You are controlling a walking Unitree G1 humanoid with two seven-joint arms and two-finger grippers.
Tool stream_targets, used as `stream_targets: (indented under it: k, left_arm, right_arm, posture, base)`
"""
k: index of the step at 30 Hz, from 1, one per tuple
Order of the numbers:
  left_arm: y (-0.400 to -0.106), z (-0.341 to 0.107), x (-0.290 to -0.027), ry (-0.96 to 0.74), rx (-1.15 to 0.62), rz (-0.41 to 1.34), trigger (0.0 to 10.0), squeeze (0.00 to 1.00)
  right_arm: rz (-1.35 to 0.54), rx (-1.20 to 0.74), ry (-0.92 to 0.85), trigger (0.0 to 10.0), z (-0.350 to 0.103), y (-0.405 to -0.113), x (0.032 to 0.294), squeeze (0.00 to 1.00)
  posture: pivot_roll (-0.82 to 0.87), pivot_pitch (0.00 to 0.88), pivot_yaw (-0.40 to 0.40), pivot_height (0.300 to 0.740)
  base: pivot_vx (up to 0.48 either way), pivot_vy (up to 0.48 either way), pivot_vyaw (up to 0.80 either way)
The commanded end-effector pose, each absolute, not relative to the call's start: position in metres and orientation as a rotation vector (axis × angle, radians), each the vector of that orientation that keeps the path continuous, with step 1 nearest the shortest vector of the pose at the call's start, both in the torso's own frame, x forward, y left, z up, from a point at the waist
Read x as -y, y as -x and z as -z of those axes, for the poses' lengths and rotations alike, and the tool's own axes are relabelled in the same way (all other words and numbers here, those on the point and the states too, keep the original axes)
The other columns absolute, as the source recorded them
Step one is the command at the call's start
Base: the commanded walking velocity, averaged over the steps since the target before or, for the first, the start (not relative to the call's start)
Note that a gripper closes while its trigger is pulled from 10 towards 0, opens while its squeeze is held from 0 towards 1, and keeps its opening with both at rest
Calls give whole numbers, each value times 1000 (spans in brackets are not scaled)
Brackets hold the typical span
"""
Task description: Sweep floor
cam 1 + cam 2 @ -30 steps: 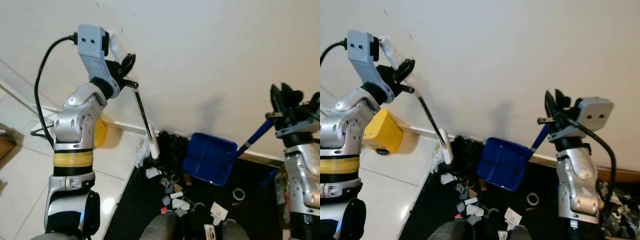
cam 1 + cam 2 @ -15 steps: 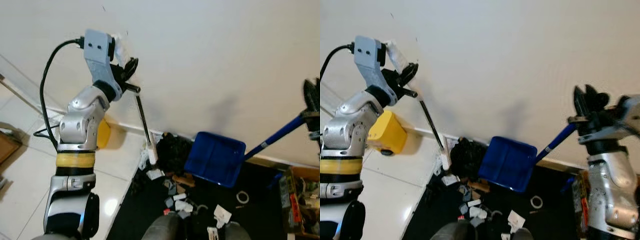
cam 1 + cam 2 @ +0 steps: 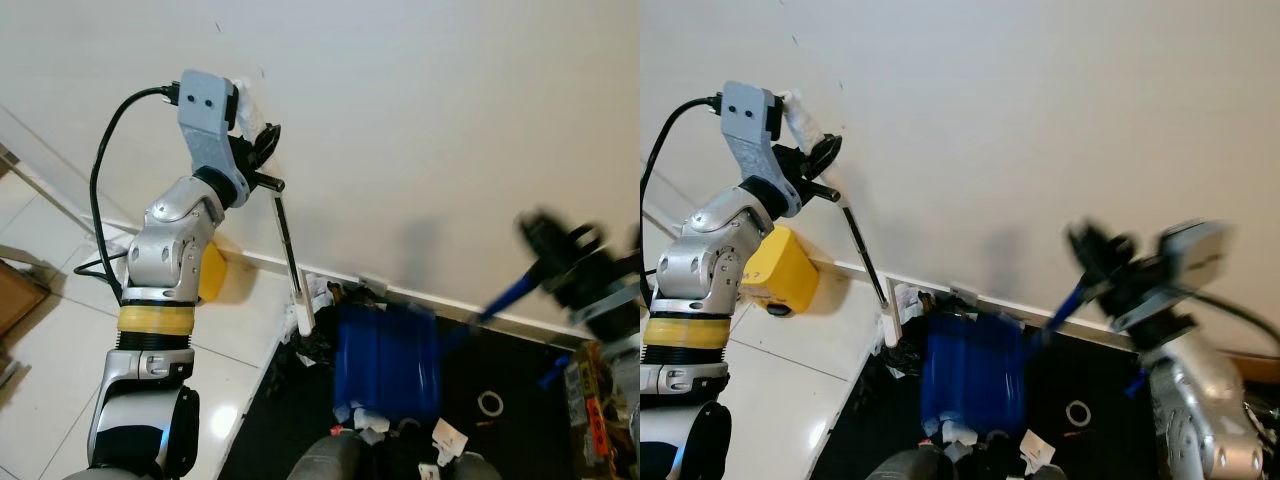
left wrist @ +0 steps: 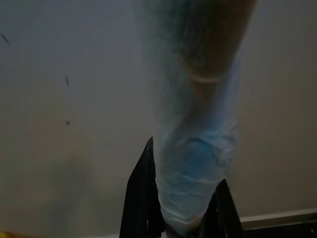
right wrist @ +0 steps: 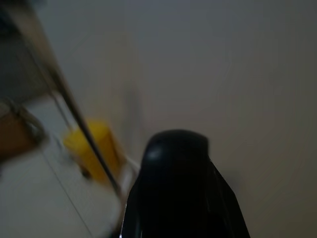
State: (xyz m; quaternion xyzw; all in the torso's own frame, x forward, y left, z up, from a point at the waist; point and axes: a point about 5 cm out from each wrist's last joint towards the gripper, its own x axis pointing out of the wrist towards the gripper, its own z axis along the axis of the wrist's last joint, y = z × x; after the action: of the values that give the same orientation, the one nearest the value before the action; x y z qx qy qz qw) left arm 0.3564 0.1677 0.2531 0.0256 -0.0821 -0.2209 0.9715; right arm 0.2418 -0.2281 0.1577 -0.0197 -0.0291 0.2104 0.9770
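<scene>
- Broom (image 3: 289,255), thin dark shaft slanting down along the white wall (image 3: 420,120) to a white head (image 3: 303,315) at the baseboard, seen from the left eye; left claw (image 3: 262,150) raised high, clenched round the wrapped top of the handle; blue dustpan (image 3: 388,362) blurred, on the dark floor mat (image 3: 500,370) over scattered scraps (image 3: 448,440); small ring (image 3: 490,403) beside it; right claw (image 3: 560,245) blurred, grasping the dustpan's blue handle (image 3: 510,292)
- Right eye: yellow box (image 3: 780,272) on the white tiles (image 3: 790,380) against the wall, behind the left arm
- Left wrist: pale wrapped handle end (image 4: 195,148) held between two black fingers (image 4: 141,203)
- Right wrist: dark rounded shape close up, blurred; broom shaft and yellow box dimly beyond
</scene>
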Motion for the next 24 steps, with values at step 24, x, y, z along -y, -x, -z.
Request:
stream_targets:
  k: [24]
  left_arm:
    - [-340, -211, -170, -9, 39, 425, 10000, 0]
  right_arm:
    - [-140, 268, -85, 10000, -192, -254, 271, 0]
  posture:
    - [47, 119, 165, 740]
  base:
    - [0, 0, 0]
